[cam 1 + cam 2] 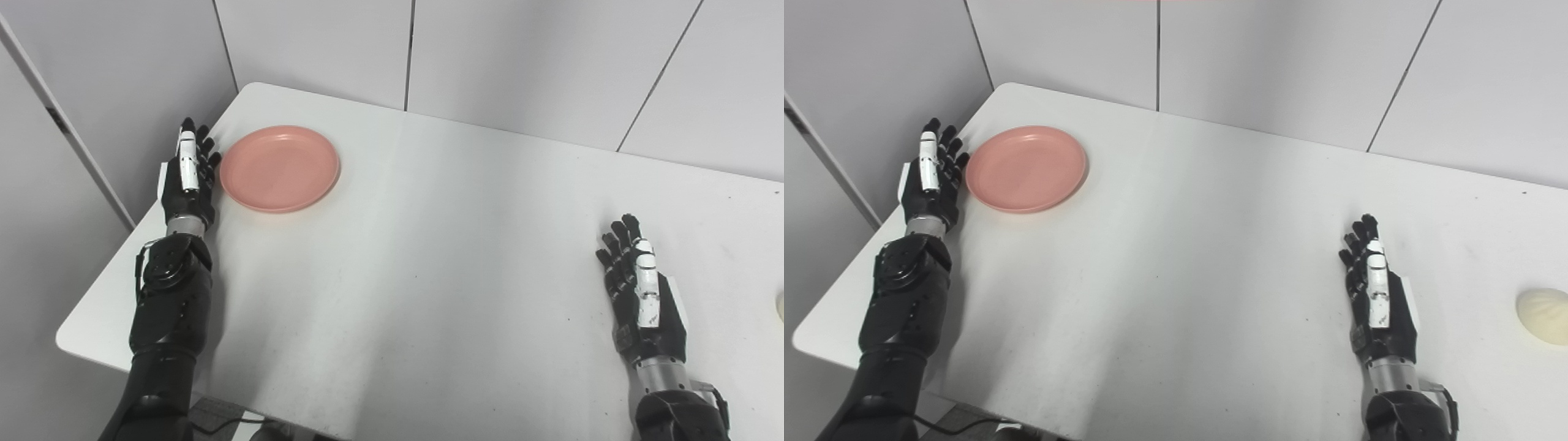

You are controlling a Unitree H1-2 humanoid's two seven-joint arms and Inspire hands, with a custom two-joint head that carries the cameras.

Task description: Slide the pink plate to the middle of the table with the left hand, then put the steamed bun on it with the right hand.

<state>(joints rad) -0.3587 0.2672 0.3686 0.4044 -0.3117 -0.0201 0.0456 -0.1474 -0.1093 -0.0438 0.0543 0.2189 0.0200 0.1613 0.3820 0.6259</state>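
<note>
My left robot hand (188, 177) sits at the far-left edge of the desk (429, 257), forearm coming up from the bottom-left corner and running nearly straight away from me. Fingers (197, 139) extended and slightly fanned, pointing toward the back wall, palm side turned in toward the plate. Released, holding nothing. It's just beside the left rim of the pink plate (280, 168); from here I can't tell if the fingers actually touch the rim or sit a hair apart.

Pink plate is flat on the desk in the far-left corner area, well away from the middle. Nothing on it.

My right robot hand (1378, 300) is on the near-right part of the desk, forearm entering from the bottom-right. Fingers (1360, 242) straight and together-ish, pointing away from me, hand standing roughly on edge with the white back panel facing up and right. Also released, nothing in it. Can't tell if it's resting on the desk surface or hovering just above.

Steamed bun (1543, 316) lies on the desk at the far right edge of the right eye view, to the right of the right robot hand and apart from it. In the left eye view only a sliver shows at the frame border.
</note>
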